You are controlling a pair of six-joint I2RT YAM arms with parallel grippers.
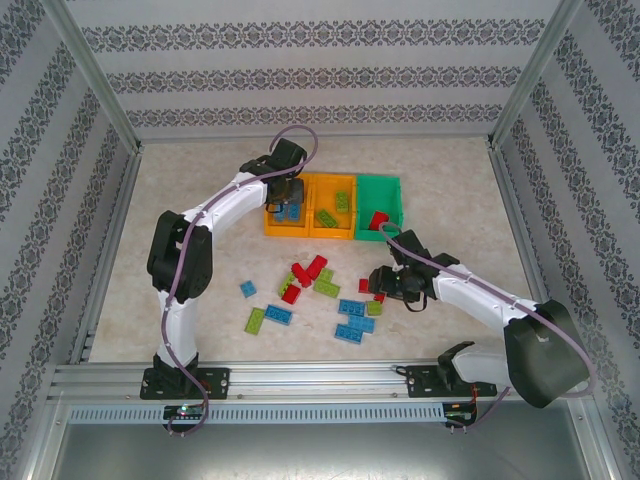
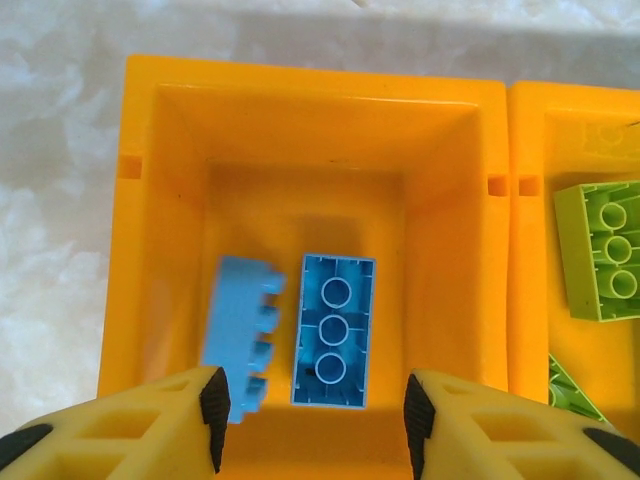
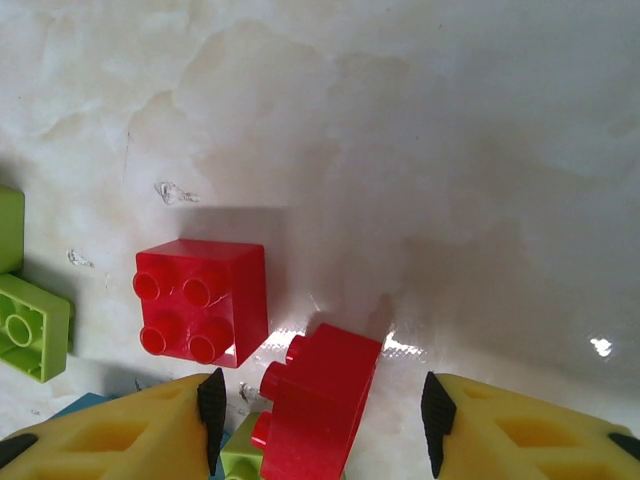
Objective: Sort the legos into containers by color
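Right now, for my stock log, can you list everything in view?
Orange bins: two, orange, left and middle of row.
Green bin: one, green, right end.
Blue bricks: two, sky blue, in left orange bin.
Green bricks: two, lime, in middle orange bin.
Red brick: at least one, red, in green bin.
Loose bricks: several each, red, blue, lime, on table before bins.
Left arm: one, white-black, jaws apart over left bin.
Right arm: one, white-black, jaws apart beside loose red brick.

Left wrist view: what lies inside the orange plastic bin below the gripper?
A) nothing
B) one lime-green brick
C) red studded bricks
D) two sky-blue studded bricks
D: two sky-blue studded plastic bricks lie on the floor of the orange open-topped plastic bin, with no other colour beside them.
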